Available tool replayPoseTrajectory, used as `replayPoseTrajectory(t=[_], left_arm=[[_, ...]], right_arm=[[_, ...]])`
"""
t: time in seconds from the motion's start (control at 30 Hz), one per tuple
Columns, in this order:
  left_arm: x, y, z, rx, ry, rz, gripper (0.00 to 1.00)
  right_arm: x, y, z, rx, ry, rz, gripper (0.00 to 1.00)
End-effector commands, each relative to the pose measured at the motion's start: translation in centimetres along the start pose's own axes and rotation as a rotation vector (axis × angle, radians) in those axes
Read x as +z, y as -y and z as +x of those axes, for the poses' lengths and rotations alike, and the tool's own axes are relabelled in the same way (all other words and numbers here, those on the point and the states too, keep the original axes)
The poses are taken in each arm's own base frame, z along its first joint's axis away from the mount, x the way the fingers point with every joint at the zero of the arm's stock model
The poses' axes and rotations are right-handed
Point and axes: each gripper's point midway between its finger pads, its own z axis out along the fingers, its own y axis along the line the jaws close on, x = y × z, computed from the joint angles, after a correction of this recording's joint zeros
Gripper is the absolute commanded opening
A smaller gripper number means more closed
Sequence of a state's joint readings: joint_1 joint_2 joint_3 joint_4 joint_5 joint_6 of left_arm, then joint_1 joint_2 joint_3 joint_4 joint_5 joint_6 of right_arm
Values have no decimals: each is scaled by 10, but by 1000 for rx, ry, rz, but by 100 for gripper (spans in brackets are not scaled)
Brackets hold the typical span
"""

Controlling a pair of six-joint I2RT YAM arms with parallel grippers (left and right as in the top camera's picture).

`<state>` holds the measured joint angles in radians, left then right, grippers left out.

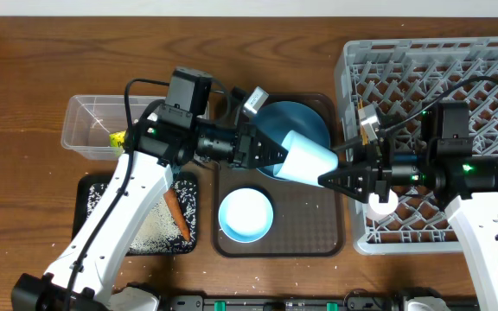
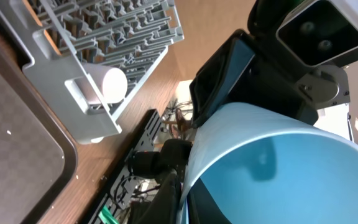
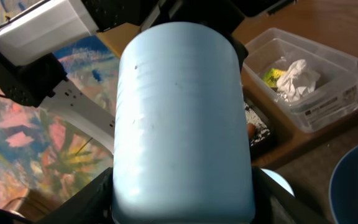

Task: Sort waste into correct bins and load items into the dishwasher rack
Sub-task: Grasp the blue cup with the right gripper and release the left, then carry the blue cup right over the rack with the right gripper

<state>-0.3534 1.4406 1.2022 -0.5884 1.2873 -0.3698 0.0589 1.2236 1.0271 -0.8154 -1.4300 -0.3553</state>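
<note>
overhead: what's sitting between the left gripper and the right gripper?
The small light-blue cup, lying sideways above the brown tray. The left gripper is at its rim end and the right gripper at its base end. It shows clearest in the overhead view.

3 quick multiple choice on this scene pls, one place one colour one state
1. Where is the carrot? A clear tub B black tray C rack
2. Colour of the bowl on the brown tray? A light blue B red C black
3. The light-blue cup is: A lying in the rack B held aloft by the left pincer C standing in the tub
Key: B, it lies beside rice in that tray; A, the overhead view shows it; B, the pincer clamps its rim in mid-air.
</note>
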Motion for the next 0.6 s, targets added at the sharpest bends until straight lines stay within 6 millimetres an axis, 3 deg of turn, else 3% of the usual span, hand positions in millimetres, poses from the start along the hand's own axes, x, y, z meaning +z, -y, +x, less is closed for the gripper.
replayPoseTrajectory(t=[0.0,0.2,0.4,0.57], left_arm=[[2,-9,5,11,-10,-39,7],[0,-29,9,-50,2,-148,8],[-2,-43,4,-48,31,-227,23],[-10,-66,-4,-44,84,-369,36]], right_arm=[[-3,-3,-7,-29,21,-9,43],[-4,11,-12,11,16,62,42],[-4,18,-11,14,7,102,38],[-9,44,-4,69,-20,256,38]])
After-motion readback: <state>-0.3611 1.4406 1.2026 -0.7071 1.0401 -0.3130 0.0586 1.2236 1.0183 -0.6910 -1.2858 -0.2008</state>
